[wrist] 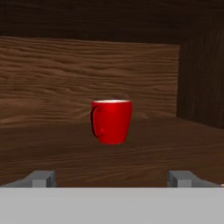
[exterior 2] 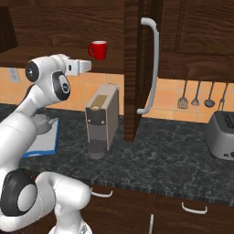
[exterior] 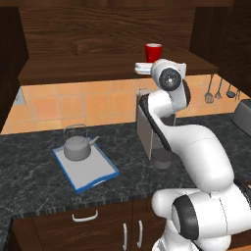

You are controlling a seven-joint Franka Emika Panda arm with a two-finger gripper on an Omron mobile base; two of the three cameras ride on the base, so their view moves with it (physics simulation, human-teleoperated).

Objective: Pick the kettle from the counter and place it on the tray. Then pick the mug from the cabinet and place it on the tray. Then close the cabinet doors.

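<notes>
- Sitting on the blue-rimmed tray (exterior: pixel 100 177), near left on the dark tabletop (exterior: pixel 39 171), is the grey kettle (exterior: pixel 77 147).
- Claw (wrist: pixel 112 178) spread wide, holding nothing, level with the cabinet shelf (wrist: pixel 166 151).
- Red mug (wrist: pixel 111 121) stands upright farther back on that shelf, handle left.

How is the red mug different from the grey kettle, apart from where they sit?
The mug is bright red with a white inside and open top; the kettle is dull grey metal and closed over. The mug has a side handle, while the kettle has a thin wire handle arched over its top, plus a short spout. The mug stands on the cabinet shelf; the kettle sits on the blue-rimmed tray. Both stand upright, and nothing is holding either.
</notes>
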